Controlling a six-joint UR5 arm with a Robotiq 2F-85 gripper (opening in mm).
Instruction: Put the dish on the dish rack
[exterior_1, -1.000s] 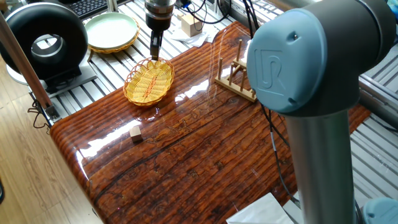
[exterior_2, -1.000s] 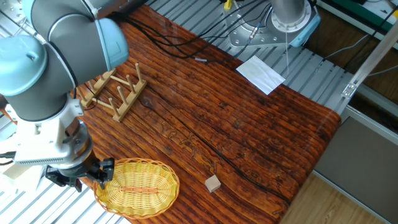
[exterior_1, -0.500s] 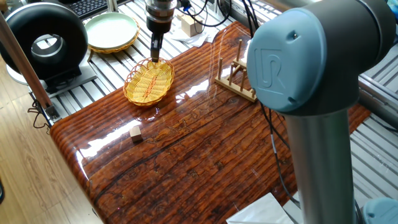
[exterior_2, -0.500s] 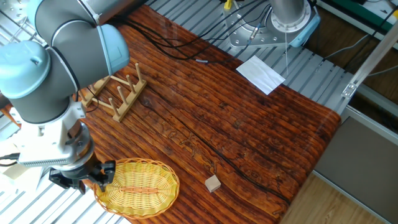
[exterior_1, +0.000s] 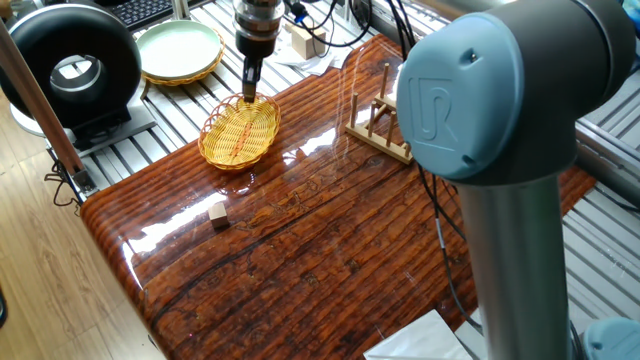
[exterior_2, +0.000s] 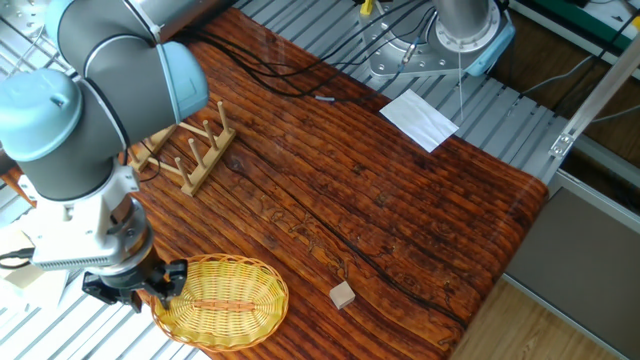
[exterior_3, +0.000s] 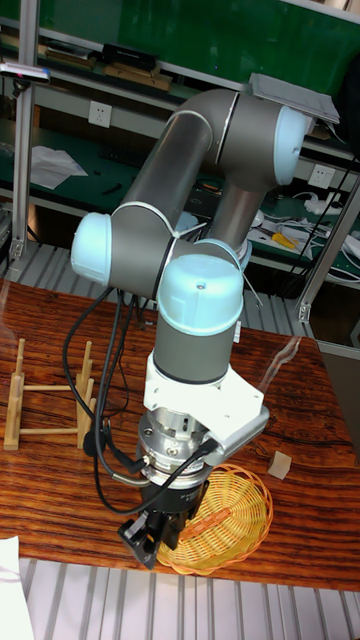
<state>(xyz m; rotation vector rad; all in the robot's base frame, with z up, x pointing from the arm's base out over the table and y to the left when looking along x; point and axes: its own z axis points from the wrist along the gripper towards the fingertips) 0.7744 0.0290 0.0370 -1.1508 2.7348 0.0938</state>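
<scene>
The dish (exterior_2: 222, 300) lies flat at the table (exterior_2: 400, 210) edge, its rim right under my tool (exterior_2: 148, 287) — whether the fingers are clamped on it I cannot tell. My arm hangs straight down, wrist vertical; its near joint cap reads "UR". The dish rack (exterior_2: 185, 152) stands well apart.

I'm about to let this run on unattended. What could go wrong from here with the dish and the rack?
The gripper is at the dish's scalloped rim only; an edge pinch on springy wicker could slip or tilt when lifted. The dish sits near the table edge, so a slip might send it off. It looks about as wide as the rack, so seating it between pegs may be tricky.
</scene>
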